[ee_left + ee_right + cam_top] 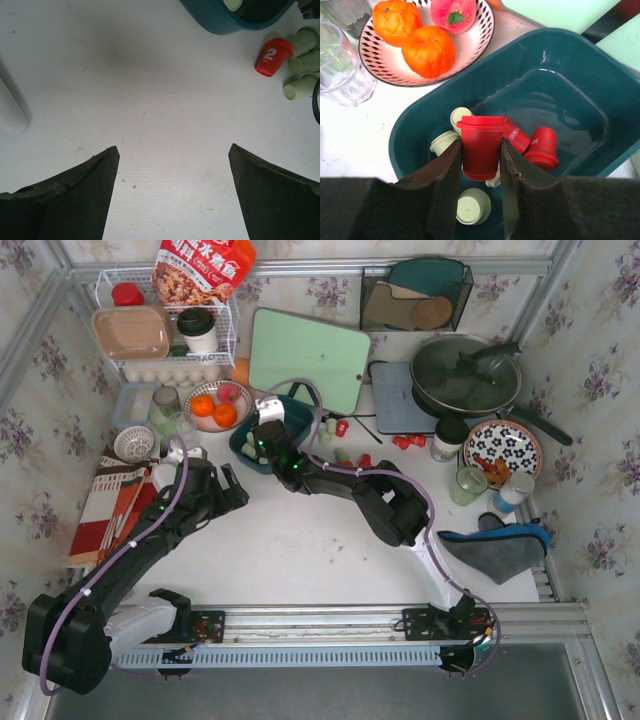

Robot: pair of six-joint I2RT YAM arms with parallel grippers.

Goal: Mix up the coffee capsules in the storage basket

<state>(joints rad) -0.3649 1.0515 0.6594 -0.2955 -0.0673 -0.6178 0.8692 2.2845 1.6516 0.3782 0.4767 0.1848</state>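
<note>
- A red coffee capsule (481, 131) is clamped upright between the fingers of the right gripper (480, 146), over the teal storage basket (560, 50).
- Inside it, other capsules (540, 147), red and pale green, are seen.
- The left gripper (173, 146) is held open, empty, over the table (150, 75).

A white number 2 stands on a red coffee capsule (272, 56) ahead and right of the left gripper (173, 146); Chinese words on the red bag (203, 265) are too small to read.
</note>
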